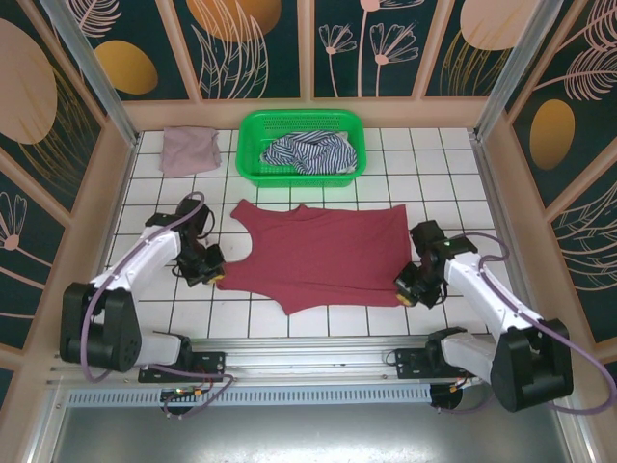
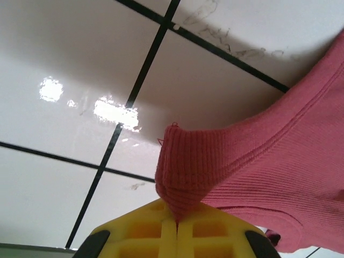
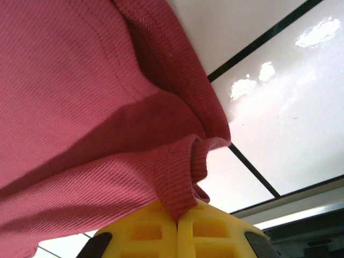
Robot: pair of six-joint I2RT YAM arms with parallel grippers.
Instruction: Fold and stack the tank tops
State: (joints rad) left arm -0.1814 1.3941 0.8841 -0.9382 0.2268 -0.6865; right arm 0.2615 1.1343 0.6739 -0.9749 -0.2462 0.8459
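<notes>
I see the dark red tank top (image 1: 323, 253) spread flat across the middle of the white tiled table (image 1: 443, 174), with its straps to the left and its hem to the right. The left gripper (image 1: 214, 273) is down at the top's near-left end, and in the left wrist view its yellow fingers (image 2: 145, 232) are pressed together on a ribbed strap edge, which rises in a small peak above the tile. The right gripper (image 1: 405, 289) is at the near-right corner of the hem. In the right wrist view its yellow fingers (image 3: 145, 232) are pinched the same way on a fold of ribbed hem, with the cloth draping off to the left. At the far edge sits the green plastic basket (image 1: 253, 159), with the navy-and-white striped tank top (image 1: 310, 152) crumpled inside. The dusty mauve-pink tank top (image 1: 188, 149) lies folded on the tiles just left of the basket, well apart from both arms.
</notes>
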